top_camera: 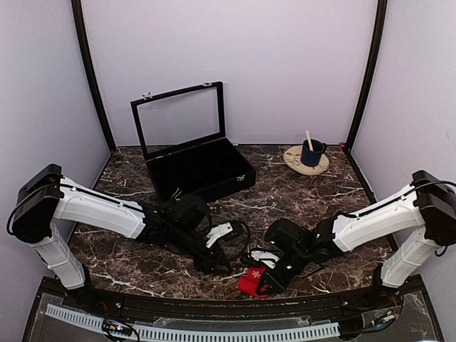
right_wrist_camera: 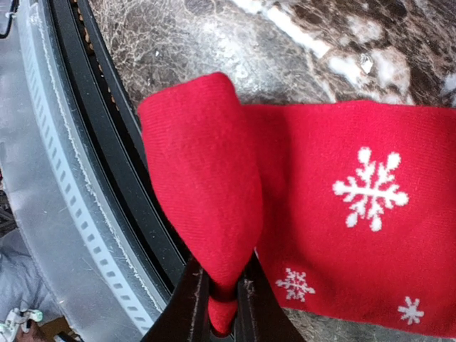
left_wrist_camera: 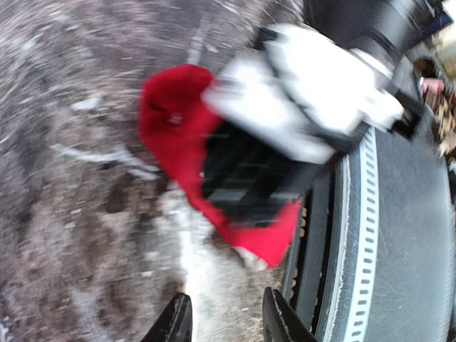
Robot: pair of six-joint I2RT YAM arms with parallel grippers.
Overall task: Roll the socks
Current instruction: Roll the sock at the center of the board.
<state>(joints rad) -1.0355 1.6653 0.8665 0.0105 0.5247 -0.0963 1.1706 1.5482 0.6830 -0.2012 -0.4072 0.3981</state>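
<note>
The red socks (top_camera: 251, 280) with white snowflake marks lie near the table's front edge, just right of centre. In the right wrist view a folded end of the socks (right_wrist_camera: 206, 185) is lifted and pinched between my right gripper's (right_wrist_camera: 222, 303) fingers, while the rest lies flat on the marble. My right gripper (top_camera: 273, 279) is shut on that fold. My left gripper (top_camera: 216, 261) hovers just left of the socks. In the blurred left wrist view, the left gripper (left_wrist_camera: 224, 322) is open with only bare table between its fingers, and the socks (left_wrist_camera: 171, 121) lie a little ahead of it.
A black case (top_camera: 203, 171) with its glass lid raised stands at the back left. A blue mug (top_camera: 311, 152) holding a wooden stick sits on a round coaster at the back right. A black rail and white perforated strip (top_camera: 214, 331) run along the front edge beside the socks.
</note>
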